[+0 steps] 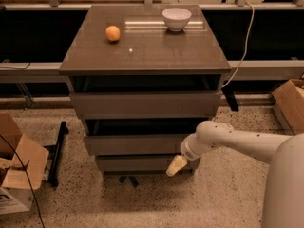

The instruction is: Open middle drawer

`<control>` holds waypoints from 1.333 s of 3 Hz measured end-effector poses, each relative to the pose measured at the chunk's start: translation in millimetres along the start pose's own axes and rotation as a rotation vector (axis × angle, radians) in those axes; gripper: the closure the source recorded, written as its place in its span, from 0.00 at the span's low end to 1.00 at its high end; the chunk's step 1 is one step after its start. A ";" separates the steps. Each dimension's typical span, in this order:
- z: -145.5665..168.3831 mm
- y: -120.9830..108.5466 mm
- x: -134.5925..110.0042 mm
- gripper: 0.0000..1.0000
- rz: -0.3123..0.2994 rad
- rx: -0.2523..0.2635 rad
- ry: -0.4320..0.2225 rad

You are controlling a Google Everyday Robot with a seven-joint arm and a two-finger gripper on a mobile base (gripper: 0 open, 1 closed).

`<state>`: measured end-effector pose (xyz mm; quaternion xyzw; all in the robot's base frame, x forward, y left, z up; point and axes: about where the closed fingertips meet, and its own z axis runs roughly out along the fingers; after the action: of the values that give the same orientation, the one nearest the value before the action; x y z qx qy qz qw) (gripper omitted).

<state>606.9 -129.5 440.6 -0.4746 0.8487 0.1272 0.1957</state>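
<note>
a cardboard box (19, 167) sits on the speckled floor at far left, with a black bar (56, 148) lying beside it. the cabinet (142, 56) stands in the middle, an orange (112, 33) on the left of its top and a white bowl (176, 19) further right, near the far edge. the middle drawer (135, 144), second of three, is pulled partly out, a dark gap showing above its front. the gripper (176, 165) hangs just below that drawer's right corner, against the bottom drawer (133, 163); whether it is spread or closed cannot be told. the white arm (237, 141) reaches in from the right.
</note>
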 end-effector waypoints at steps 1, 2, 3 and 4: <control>-25.2 14.2 -30.0 0.00 -0.081 0.065 -0.016; -48.8 31.1 -47.0 0.00 -0.131 0.109 -0.031; -49.5 33.1 -52.3 0.00 -0.150 0.085 -0.039; -45.1 4.9 -59.4 0.00 -0.154 0.054 -0.057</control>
<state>621.3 -100.2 507.8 -0.5293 0.8068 0.1021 0.2417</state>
